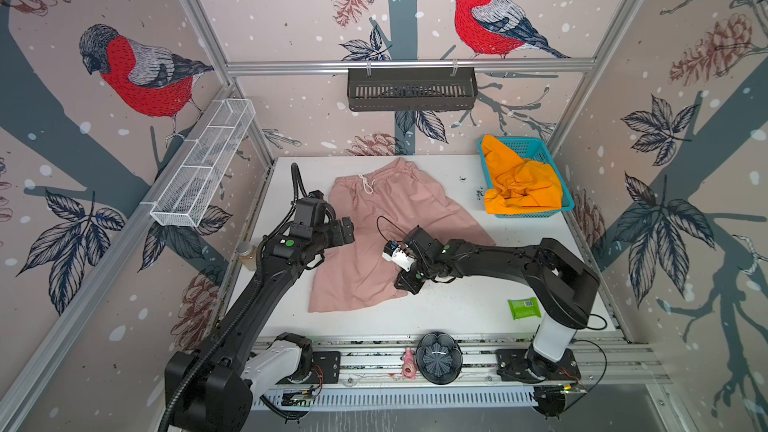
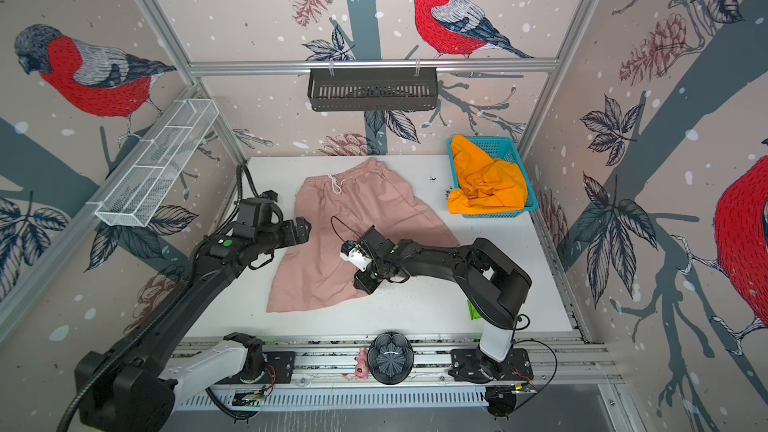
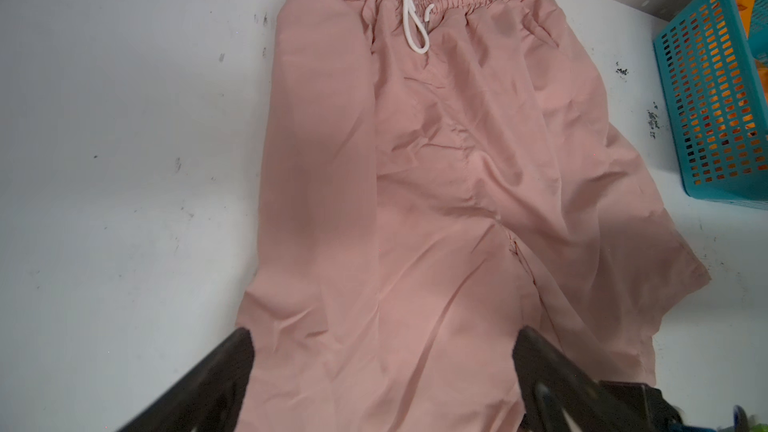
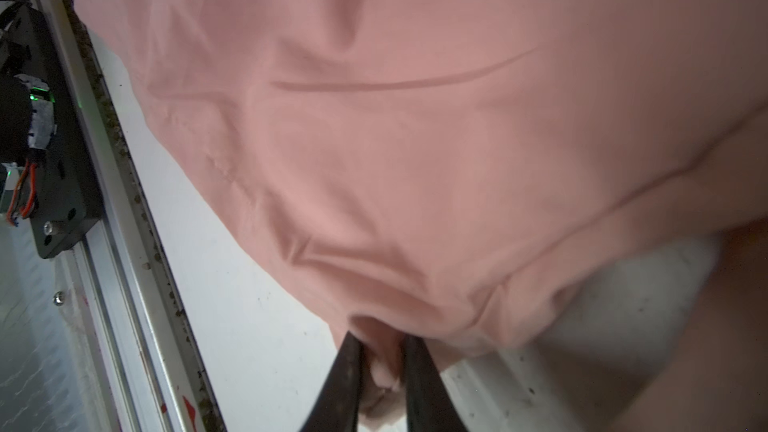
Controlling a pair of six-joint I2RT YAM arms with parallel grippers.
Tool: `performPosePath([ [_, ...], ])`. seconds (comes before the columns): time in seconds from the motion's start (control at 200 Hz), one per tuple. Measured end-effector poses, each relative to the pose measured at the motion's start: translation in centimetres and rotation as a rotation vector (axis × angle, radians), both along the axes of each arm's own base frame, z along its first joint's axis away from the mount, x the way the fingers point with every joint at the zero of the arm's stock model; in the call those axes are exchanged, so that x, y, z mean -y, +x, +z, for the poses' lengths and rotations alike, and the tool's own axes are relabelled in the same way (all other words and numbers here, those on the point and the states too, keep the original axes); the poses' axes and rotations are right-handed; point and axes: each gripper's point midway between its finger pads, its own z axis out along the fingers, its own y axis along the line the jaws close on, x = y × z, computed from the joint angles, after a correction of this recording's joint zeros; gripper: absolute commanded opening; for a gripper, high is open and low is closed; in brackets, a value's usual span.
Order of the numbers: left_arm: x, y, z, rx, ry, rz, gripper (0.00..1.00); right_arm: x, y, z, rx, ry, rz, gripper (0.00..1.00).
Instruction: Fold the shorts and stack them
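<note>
The dusty pink shorts [image 1: 386,234] [image 2: 353,226] lie spread on the white table, with the waistband and white drawstring [image 3: 411,14] at the far side. The bright orange shorts [image 1: 519,184] [image 2: 486,184] sit crumpled in a teal basket at the back right. My left gripper [image 1: 347,232] [image 3: 382,338] hovers open over the pink shorts' left edge, its fingers [image 3: 241,351] wide apart with nothing between them. My right gripper [image 1: 405,284] [image 4: 382,347] is shut on a bunch of the pink shorts' hem [image 4: 378,367] at the near left leg, lifting it slightly.
The teal basket [image 1: 536,147] stands at the back right corner. A green packet [image 1: 524,308] lies near the right arm's base. A black flower-shaped dish [image 1: 439,357] and a small pink figure [image 1: 409,363] rest on the front rail. A jar [image 1: 246,253] stands at the left edge.
</note>
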Motion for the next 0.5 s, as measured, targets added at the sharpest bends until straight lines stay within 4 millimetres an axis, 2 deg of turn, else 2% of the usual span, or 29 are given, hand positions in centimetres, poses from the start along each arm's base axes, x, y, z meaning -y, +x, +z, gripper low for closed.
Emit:
performPosePath([
  [0.14,2.4,3.4,0.5,0.051,-0.040,-0.095,0.98,1.5,-0.1,-0.4,-0.014,-0.016,-0.034,0.03],
  [0.165,3.0,4.0,0.5,0.056,-0.051,-0.113,0.98,2.0,0.1,-0.2,-0.019,-0.016,-0.053,0.09],
  [0.18,3.2,4.5,0.4,0.059,-0.052,-0.123,0.98,2.4,0.1,-0.2,-0.021,-0.018,-0.061,0.16],
  [0.185,3.3,4.6,0.3,0.058,-0.053,-0.128,0.98,2.5,0.2,-0.1,-0.019,-0.017,-0.066,0.22],
  [0.2,3.5,4.9,0.2,0.058,-0.053,-0.138,0.98,2.8,0.3,-0.1,-0.019,-0.016,-0.072,0.27],
  [0.27,4.9,6.9,-0.4,0.070,-0.060,-0.196,0.98,4.3,0.8,0.2,-0.031,-0.016,-0.129,0.29],
  [0.38,7.4,10.5,-2.1,0.084,-0.060,-0.309,0.98,6.1,1.6,1.2,-0.026,0.006,-0.181,0.39],
  [0.45,9.0,12.5,-3.3,0.082,-0.069,-0.388,0.98,6.8,2.3,2.5,-0.021,0.043,-0.219,0.54],
  [0.5,10.3,14.0,-3.8,0.091,-0.074,-0.442,0.98,7.2,2.8,3.5,-0.004,0.075,-0.240,0.59],
])
